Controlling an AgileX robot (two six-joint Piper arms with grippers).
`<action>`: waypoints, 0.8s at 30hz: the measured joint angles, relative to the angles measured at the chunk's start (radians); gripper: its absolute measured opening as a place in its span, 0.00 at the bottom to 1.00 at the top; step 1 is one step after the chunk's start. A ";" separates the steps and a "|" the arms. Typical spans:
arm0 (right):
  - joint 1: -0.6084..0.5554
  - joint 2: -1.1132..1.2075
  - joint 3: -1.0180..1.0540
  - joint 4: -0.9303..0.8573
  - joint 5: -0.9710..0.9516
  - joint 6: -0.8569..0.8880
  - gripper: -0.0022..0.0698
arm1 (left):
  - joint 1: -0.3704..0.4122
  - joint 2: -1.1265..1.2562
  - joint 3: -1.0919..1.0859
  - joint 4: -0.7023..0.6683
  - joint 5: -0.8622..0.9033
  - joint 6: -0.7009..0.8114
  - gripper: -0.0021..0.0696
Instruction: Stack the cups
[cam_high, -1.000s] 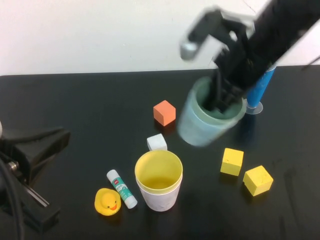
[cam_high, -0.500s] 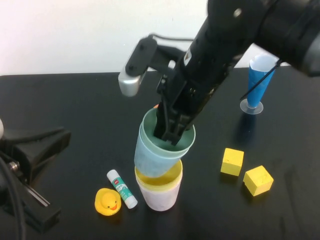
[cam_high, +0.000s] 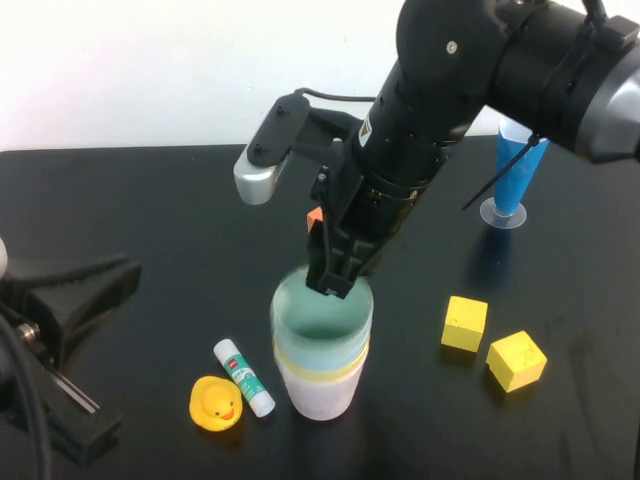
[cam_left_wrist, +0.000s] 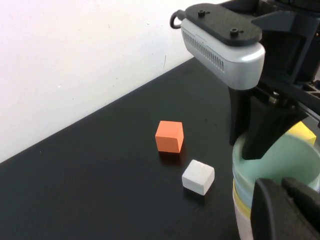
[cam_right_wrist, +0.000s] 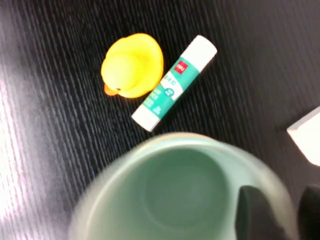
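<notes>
The cups stand nested in one stack at the table's front middle: a pale pink cup (cam_high: 320, 395) at the bottom, a yellow cup (cam_high: 318, 362), a thin light blue band, and the sage green cup (cam_high: 320, 312) on top. My right gripper (cam_high: 332, 285) is at the stack's far rim, one finger inside the green cup (cam_right_wrist: 185, 190) and one outside, opening to let go of its wall. The stack also shows in the left wrist view (cam_left_wrist: 280, 165). My left gripper (cam_high: 125, 272) is parked at the left edge, shut and empty, pointing at the stack (cam_left_wrist: 282, 200).
An orange cube (cam_left_wrist: 169, 136) and a white cube (cam_left_wrist: 198, 176) lie behind the stack. A yellow duck (cam_high: 215, 403) and a glue stick (cam_high: 243, 377) lie to its left. Two yellow cubes (cam_high: 465, 323) (cam_high: 516, 360) lie to its right. A blue cone (cam_high: 515, 170) stands at the back right.
My right gripper carried the green and blue cups from the back right to the front and lowered them into the yellow cup. The left arm has not moved.
</notes>
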 joint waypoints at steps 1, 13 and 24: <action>0.000 0.000 0.000 -0.005 0.000 0.004 0.32 | 0.000 0.000 0.000 0.000 0.000 0.000 0.03; 0.000 -0.112 -0.004 -0.065 0.000 0.039 0.39 | 0.000 0.000 0.000 0.025 0.000 0.000 0.03; 0.000 -0.553 0.144 -0.298 0.002 0.055 0.04 | 0.000 -0.096 0.001 0.067 0.037 0.011 0.03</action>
